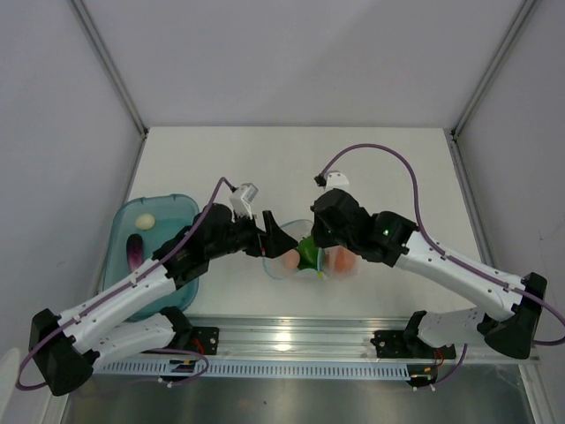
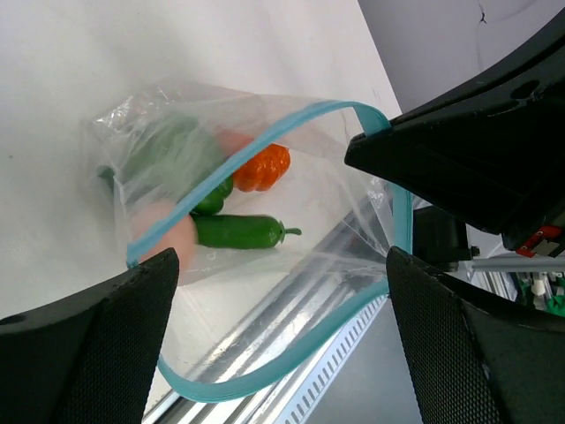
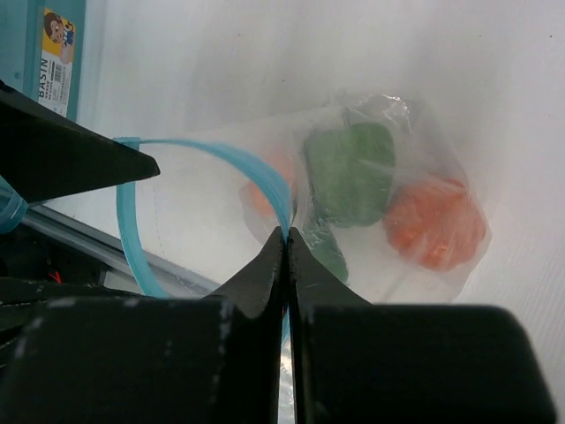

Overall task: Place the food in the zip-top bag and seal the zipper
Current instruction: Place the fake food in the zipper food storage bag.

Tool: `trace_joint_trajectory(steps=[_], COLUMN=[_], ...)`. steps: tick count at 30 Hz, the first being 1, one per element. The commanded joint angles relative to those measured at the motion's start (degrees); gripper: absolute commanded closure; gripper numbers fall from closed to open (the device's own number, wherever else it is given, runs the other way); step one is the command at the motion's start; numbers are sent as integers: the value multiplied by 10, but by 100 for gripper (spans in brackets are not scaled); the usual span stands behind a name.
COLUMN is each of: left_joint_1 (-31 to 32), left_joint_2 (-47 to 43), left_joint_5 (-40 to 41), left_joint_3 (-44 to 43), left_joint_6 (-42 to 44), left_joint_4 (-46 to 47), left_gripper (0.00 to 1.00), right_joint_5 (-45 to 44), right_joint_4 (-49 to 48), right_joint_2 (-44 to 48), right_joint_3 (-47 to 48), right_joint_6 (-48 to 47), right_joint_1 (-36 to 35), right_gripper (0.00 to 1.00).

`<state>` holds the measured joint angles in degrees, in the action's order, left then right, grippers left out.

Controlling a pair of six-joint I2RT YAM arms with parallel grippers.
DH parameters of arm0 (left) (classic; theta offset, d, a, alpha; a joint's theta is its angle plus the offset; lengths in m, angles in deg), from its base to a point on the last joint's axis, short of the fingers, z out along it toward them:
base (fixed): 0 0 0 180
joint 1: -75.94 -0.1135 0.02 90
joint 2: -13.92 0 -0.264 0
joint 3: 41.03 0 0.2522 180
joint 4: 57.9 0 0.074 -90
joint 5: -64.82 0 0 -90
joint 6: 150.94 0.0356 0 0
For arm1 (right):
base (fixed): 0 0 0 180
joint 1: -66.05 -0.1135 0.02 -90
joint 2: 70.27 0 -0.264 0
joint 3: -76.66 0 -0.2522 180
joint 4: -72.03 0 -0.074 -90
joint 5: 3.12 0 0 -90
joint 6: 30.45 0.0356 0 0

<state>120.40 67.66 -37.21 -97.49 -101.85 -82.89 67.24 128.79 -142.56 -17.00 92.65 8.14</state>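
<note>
**Bag mouth pinched on my right, wide open on my left**

The zip-top bag [image 1: 305,258] lies on the bench [image 1: 265,159] near its front edge, between my two wrists, with its mouth gaping in a loop. My right jaws are clenched on the zipper [image 3: 284,221], the light-blue strip caught right at their tips. My left jaws are released and spread wide. The lower part of the blue loop hangs between them. I cannot tell whether either finger touches the strip.

Inside the clear plastic sit the green pepper [image 2: 172,155], the orange fruit [image 2: 263,168], the green pod [image 2: 238,231] and a pink egg [image 2: 168,238]. They are crowded together, and the pepper shows blurred behind the film.

Well off to my left stands the teal tray [image 1: 177,201]. A cream egg [image 1: 145,221] and the eggplant [image 1: 134,249] lie in it, near each other.
</note>
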Motion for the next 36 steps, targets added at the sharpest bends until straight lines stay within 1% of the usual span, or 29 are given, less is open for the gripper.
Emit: trace_joint_trajectory(steps=[1,4,8,11,14,15,17,18,19,20,22,23,25,26,28,29,33,36], left_joint_1=[5,5,5,-3,-60,-108,-161,-208,-230,-267,-299,-334,-369,-406,-441,-482,-550,-583], left_joint_2=[-27,-44,-51,-71,-84,-87,-95,-97,-99,-101,-97,-94,-76,-68,-39,-29,23,64], left_joint_5=[27,32,51,108,115,106,76,75,82,85,108,109,107,98,85,71,68,119], left_joint_3=[-18,-26,-63,-89,-112,-114,-116,-121,-126,-127,-130,-131,-122,-121,-111,-106,-83,-82], left_joint_6=[24,42,69,93,118,127,141,152,160,170,193,198,206,209,196,189,117,60], left_joint_4=[14,15,-36,-77,-142,-167,-186,-195,-215,-223,-238,-242,-241,-234,-233,-226,-201,-205], left_gripper=[0,0,1,0,0,0,0,1,0,0,1,1,1,1,1,0,1,0], right_joint_5=[-7,-8,-9,-12,-13,-14,-12,-12,-11,-10,-7,-5,-2,-1,-2,-4,3,33], right_joint_4=[1,-2,-6,-6,-11,-16,-24,-31,-34,-38,-50,-56,-70,-74,-79,-85,-102,-122], right_joint_2=[20,24,27,31,36,36,36,36,36,36,37,39,42,43,42,42,40,40], right_joint_3=[18,13,4,-2,-14,-21,-30,-33,-40,-43,-54,-58,-66,-72,-75,-79,-89,-98], right_joint_6=[6,6,4,3,-1,-1,-5,-8,-10,-11,-17,-20,-30,-34,-48,-53,-76,-85], right_joint_1=[3,3,3,3,3,3,3,3,3,3,3,3,3,3,3,3,6,15], right_gripper=[100,100,100,100,100,100,100,100,100,100,100,100,100,100,100,100,100,100])
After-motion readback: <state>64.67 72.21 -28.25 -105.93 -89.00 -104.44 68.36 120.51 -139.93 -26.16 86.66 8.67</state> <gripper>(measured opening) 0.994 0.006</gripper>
